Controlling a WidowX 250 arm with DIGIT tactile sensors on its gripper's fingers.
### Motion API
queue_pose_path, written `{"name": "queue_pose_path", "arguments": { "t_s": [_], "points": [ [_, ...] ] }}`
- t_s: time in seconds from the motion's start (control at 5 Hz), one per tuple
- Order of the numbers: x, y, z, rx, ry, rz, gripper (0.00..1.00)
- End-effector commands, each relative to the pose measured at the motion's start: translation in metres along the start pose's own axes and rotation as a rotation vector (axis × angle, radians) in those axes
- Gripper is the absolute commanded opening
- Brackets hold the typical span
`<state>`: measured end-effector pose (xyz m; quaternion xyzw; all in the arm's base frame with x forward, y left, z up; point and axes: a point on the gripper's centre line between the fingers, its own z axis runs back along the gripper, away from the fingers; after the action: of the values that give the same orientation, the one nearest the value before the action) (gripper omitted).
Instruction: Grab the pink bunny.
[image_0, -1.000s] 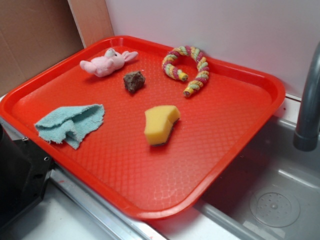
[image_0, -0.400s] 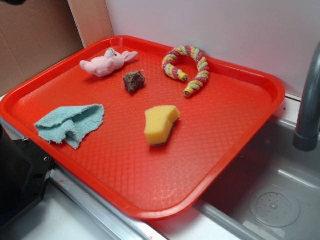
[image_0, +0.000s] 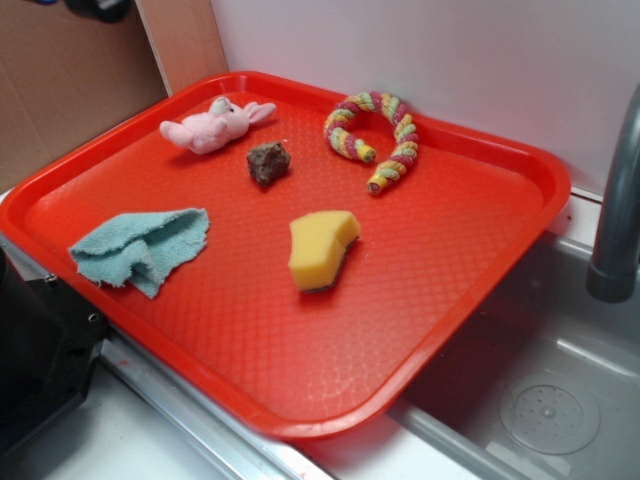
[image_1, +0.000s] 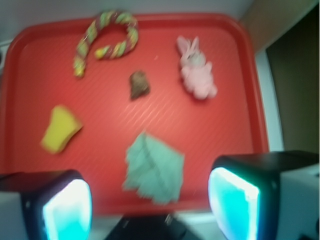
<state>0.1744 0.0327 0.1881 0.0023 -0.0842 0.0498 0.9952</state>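
The pink bunny lies on its back in the far left corner of the red tray, ears toward the wall. In the wrist view the bunny sits at the upper right, far ahead of my gripper. Its two fingers stand wide apart at the bottom of that view, open, with nothing between them. From the exterior view only a dark bit of the gripper shows at the top left edge, high above the tray.
On the tray also lie a brown lump, a twisted multicoloured rope ring, a yellow sponge and a teal cloth. A sink with a grey faucet is at the right.
A dark part of the gripper has come further into the exterior view along the top left edge. The things on the tray have not moved.
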Motion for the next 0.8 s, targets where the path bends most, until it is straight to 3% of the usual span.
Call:
{"name": "queue_pose_path", "arguments": {
  "t_s": [0.0,0.2,0.6],
  "points": [
    [0.046,0.046,-0.051,0.046,-0.040,0.104,1.00],
    [0.057,0.060,-0.083,0.072,-0.023,0.144,1.00],
    [0.065,0.072,-0.134,0.045,0.008,0.152,1.00]
  ]
}}
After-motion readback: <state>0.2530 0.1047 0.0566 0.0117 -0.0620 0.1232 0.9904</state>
